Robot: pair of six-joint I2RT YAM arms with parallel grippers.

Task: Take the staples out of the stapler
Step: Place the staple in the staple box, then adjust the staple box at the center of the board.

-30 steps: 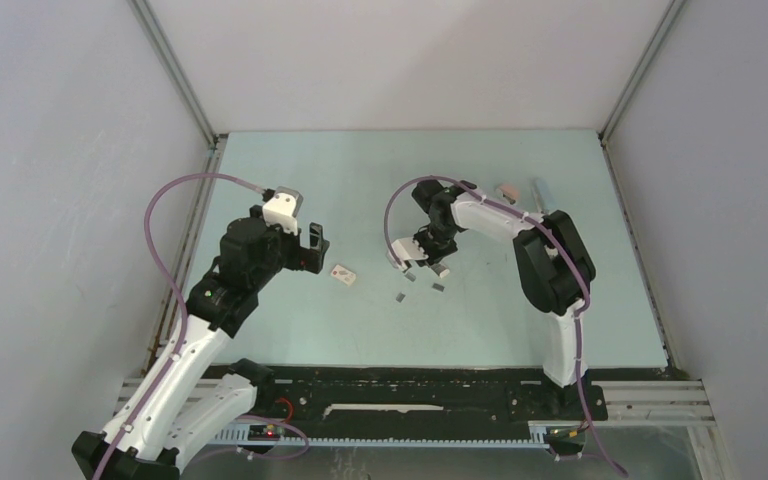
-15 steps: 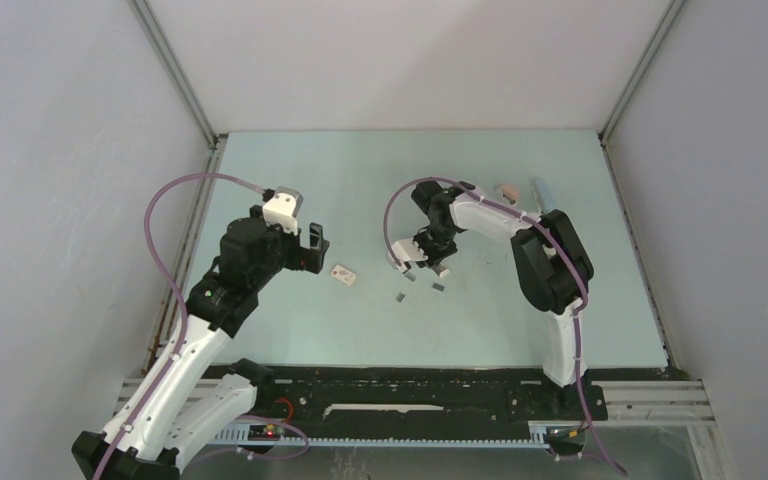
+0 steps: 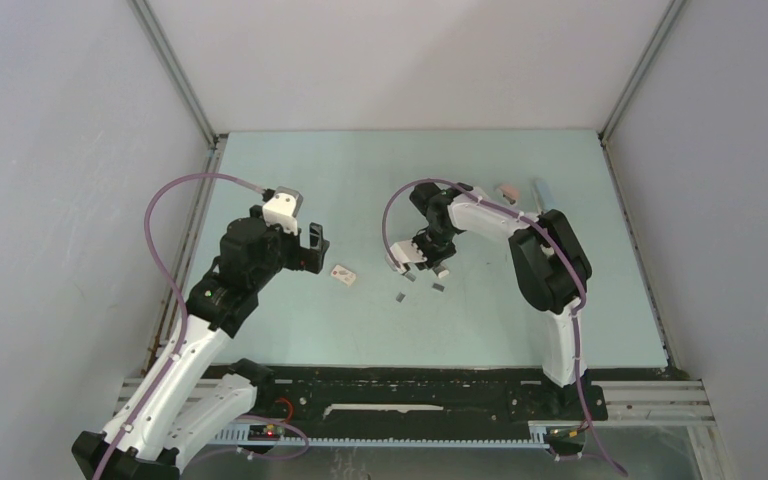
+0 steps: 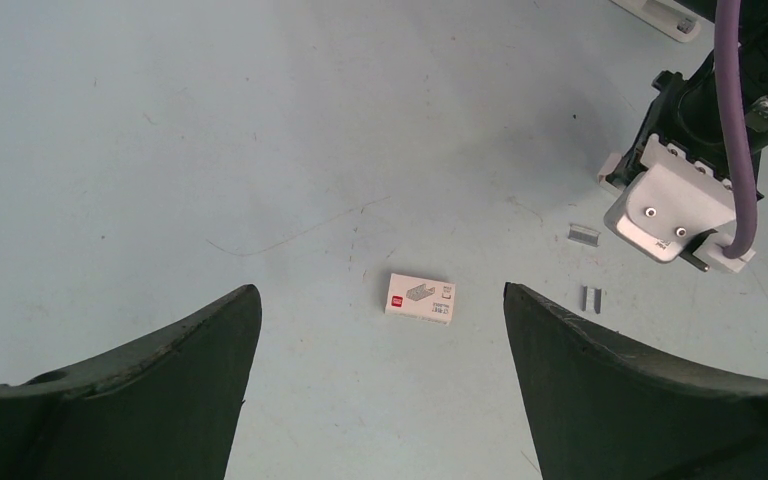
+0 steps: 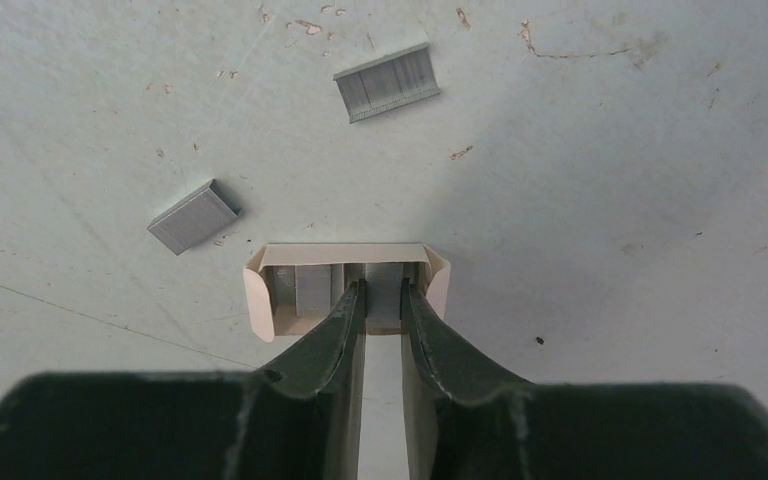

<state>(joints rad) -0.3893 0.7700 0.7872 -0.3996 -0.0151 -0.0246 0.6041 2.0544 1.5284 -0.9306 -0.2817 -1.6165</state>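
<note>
Staples (image 5: 387, 82) are seen at 12 o'clock of right tool (image 5: 383, 297), slightly parted inside open box (image 5: 257, 295), grip not determinable.

The table (image 4: 160, 120) is looking matt and pale green, scuffed with fine scratches and specks. The staples (image 5: 387, 82) are glinting dully, grey metal with a finely ribbed face. The open box (image 5: 345, 253) is reading as thin cream card, matt. The right gripper (image 5: 381, 290) is showing dark plastic fingers (image 5: 332, 330), matt and faintly grainy. The small closed box (image 4: 420, 299) is looking like smooth printed card, and the purple cable (image 4: 730, 110) is shining slightly, smooth-sheathed
</note>
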